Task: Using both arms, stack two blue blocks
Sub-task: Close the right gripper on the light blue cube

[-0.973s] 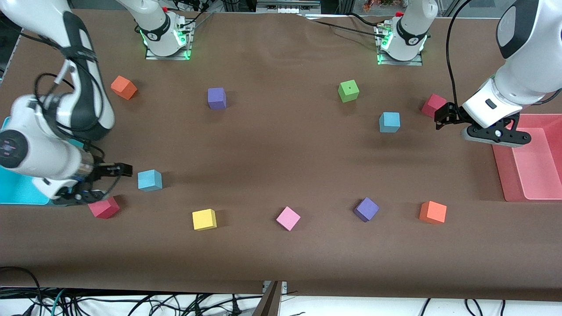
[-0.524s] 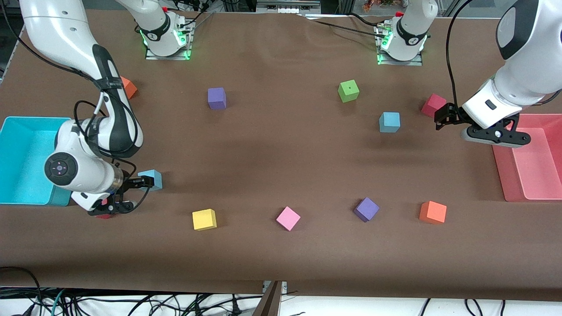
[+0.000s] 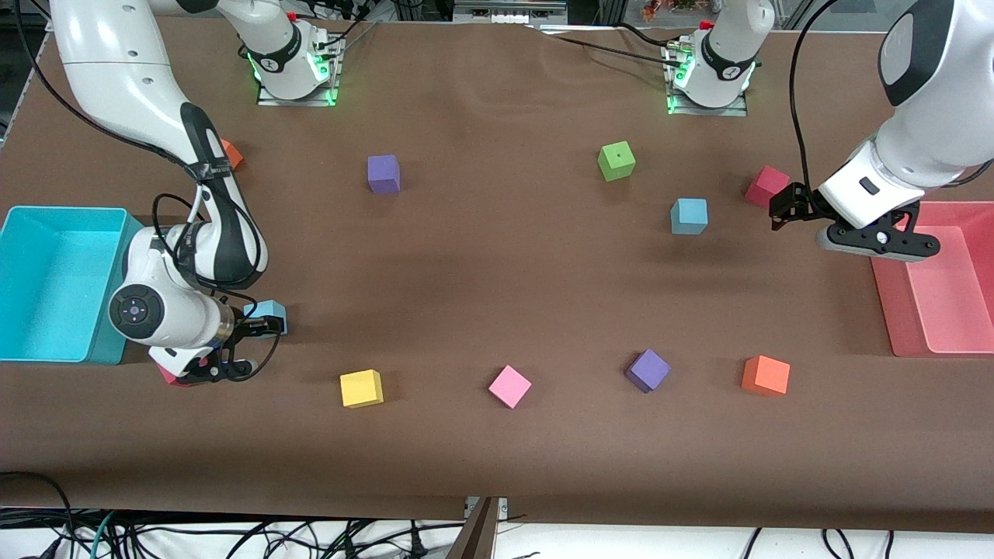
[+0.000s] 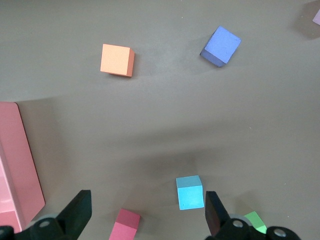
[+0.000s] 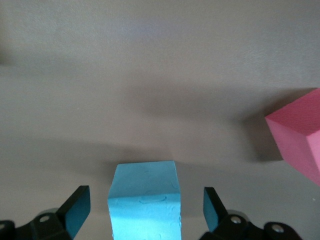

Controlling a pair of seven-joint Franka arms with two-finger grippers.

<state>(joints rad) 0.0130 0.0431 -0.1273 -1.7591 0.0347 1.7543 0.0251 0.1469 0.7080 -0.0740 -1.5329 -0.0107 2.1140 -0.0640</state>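
Note:
One blue block (image 3: 272, 314) lies at the right arm's end of the table. My right gripper (image 3: 260, 330) is coming down above it, open. In the right wrist view this block (image 5: 145, 200) stands between the two fingers (image 5: 75, 212), with a gap on each side. The other blue block (image 3: 689, 216) lies toward the left arm's end, farther from the front camera. My left gripper (image 3: 784, 206) hangs open in the air beside it, over the table near a red cube (image 3: 765, 185). In the left wrist view that blue block (image 4: 190, 192) shows far below, on the table.
A turquoise bin (image 3: 46, 279) stands at the right arm's end and a pink tray (image 3: 940, 287) at the left arm's. Scattered cubes: orange (image 3: 231, 154), purple (image 3: 384, 173), green (image 3: 616, 161), yellow (image 3: 361, 388), pink (image 3: 510, 386), purple (image 3: 648, 370), orange (image 3: 766, 376), red (image 3: 167, 374).
My right arm has swung away from the turquoise bin toward the blue block, and its open fingers are now coming down above it. The left arm has not moved.

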